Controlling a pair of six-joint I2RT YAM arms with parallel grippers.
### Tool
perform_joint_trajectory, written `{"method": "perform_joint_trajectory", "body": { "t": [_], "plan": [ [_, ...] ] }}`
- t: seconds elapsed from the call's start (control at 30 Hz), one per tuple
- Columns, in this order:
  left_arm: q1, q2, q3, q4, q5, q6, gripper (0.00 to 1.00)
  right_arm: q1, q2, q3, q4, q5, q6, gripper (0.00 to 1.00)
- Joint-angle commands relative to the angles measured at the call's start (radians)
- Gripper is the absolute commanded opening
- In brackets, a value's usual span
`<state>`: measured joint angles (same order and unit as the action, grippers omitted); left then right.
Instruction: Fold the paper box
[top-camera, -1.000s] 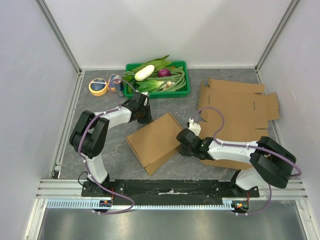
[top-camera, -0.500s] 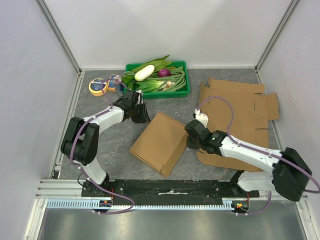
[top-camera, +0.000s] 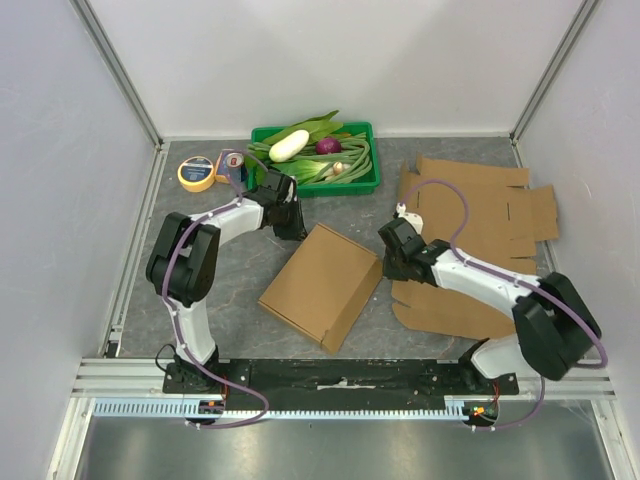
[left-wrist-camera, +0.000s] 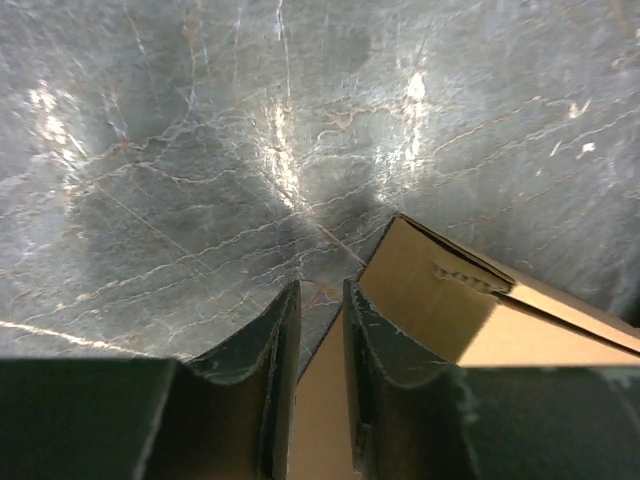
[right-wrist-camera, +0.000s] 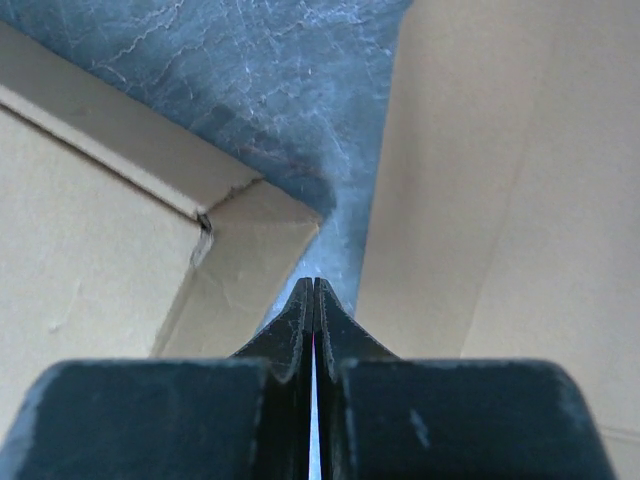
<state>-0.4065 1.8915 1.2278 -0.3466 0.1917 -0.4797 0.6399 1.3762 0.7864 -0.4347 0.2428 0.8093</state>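
Note:
The brown paper box (top-camera: 322, 285) lies folded flat-sided in the middle of the table. My left gripper (top-camera: 290, 225) is at the box's far corner. In the left wrist view its jaws (left-wrist-camera: 320, 290) stand a narrow gap apart just above the box's corner (left-wrist-camera: 440, 300), with nothing clamped. My right gripper (top-camera: 392, 262) is beside the box's right corner, low over the table. In the right wrist view it (right-wrist-camera: 314, 282) is shut and empty, with the box (right-wrist-camera: 90, 250) to its left and flat cardboard (right-wrist-camera: 500, 180) to its right.
Flat unfolded cardboard sheets (top-camera: 470, 215) lie at the right, partly under my right arm. A green tray (top-camera: 376, 160) of vegetables stands at the back. A yellow tape roll (top-camera: 196, 173) and a small can (top-camera: 234, 165) sit at the back left.
The box has turned a little. My right gripper has moved from its near right edge to beside its right corner. My left gripper stayed by the far corner.

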Motion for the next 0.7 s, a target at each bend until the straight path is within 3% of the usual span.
{"method": "perform_joint_trajectory", "body": {
  "t": [0.0, 0.1, 0.13, 0.23, 0.3, 0.4, 0.47, 0.53, 0.67],
  "plan": [
    [-0.037, 0.047, 0.041, -0.003, 0.017, 0.03, 0.28, -0.005, 0.11, 0.048, 0.181, -0.02, -0.015, 0.0],
    [-0.067, 0.067, 0.03, 0.038, 0.096, 0.016, 0.25, 0.053, 0.211, 0.074, 0.446, -0.056, -0.03, 0.0],
    [-0.074, 0.07, 0.019, 0.053, 0.136, 0.012, 0.24, 0.132, 0.221, 0.12, 0.47, 0.075, -0.056, 0.0],
    [-0.083, 0.063, 0.024, 0.051, 0.149, 0.015, 0.21, 0.165, 0.239, 0.148, 0.438, 0.098, -0.05, 0.0],
    [-0.077, 0.049, 0.039, 0.019, 0.114, 0.029, 0.22, 0.15, 0.219, 0.131, 0.357, 0.116, -0.044, 0.0],
    [-0.04, -0.018, 0.042, -0.038, 0.026, 0.036, 0.32, 0.083, 0.098, 0.042, 0.256, 0.11, -0.071, 0.0],
    [0.003, -0.108, 0.007, -0.055, -0.024, 0.041, 0.35, 0.055, 0.011, 0.016, 0.099, 0.104, -0.11, 0.0],
    [0.024, -0.173, -0.052, -0.054, -0.076, 0.043, 0.39, 0.055, -0.052, -0.004, -0.019, 0.106, -0.136, 0.0],
    [0.035, -0.295, -0.155, -0.051, -0.106, 0.024, 0.4, 0.125, -0.132, -0.062, -0.074, 0.015, -0.052, 0.0]
  ]
}}
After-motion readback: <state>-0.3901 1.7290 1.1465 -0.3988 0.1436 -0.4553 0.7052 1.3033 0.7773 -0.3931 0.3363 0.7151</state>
